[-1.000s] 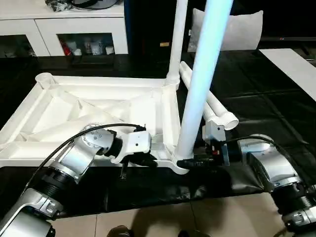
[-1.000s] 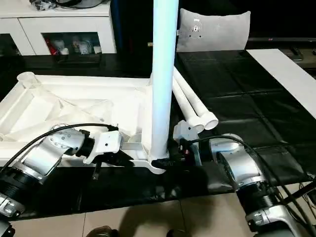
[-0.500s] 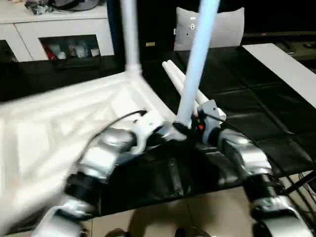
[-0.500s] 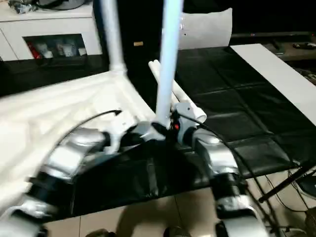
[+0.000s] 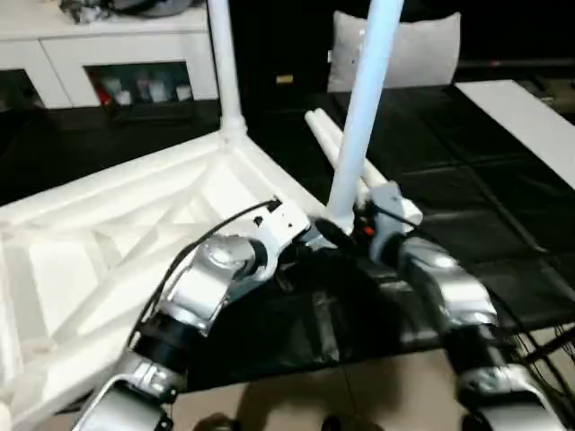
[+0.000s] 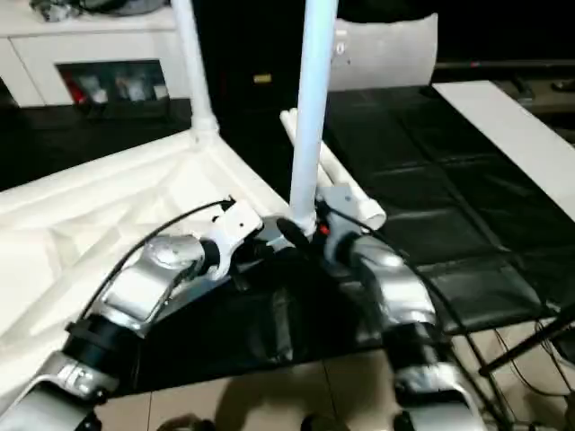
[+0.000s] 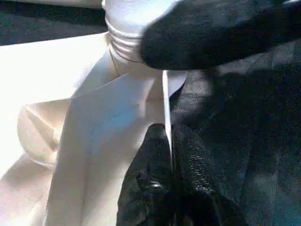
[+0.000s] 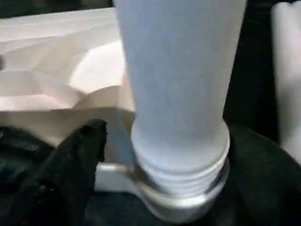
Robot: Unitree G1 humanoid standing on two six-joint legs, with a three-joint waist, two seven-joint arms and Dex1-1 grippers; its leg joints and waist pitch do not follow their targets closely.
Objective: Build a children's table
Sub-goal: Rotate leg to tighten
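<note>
White plastic children's table top point(image 5: 117, 233), rectangular, lying upside down on a black mat over a work table, ribbed underside facing up, turned at an angle so one corner points near and right. Two white tapered tube legs stand upright in its round corner sockets: far leg point(image 5: 223, 63) at the far corner, near leg point(image 5: 364, 99) at the near right corner, its threaded base seated in the socket point(image 8: 178, 188). Two further white tube legs point(image 5: 337, 153) lie loose side by side on the mat, just right of and behind the near leg. Left pincer point(image 5: 301, 244), two black fingers, pressed together on the thin white edge of the table top point(image 7: 166, 108) just beside the near corner socket; the left wrist view shows the edge running in between the fingertips point(image 7: 153, 141). Right pincer point(image 5: 346, 235), at the foot of the near leg from the right; one black finger point(image 8: 77, 155) lies beside the threaded base, and the jaws are apart. White cabinet with glass doors point(image 5: 108, 63) along the far left wall. White cushion point(image 5: 422, 49) at the far centre. Flat white board point(image 5: 530, 117) on the mat at the far right.
</note>
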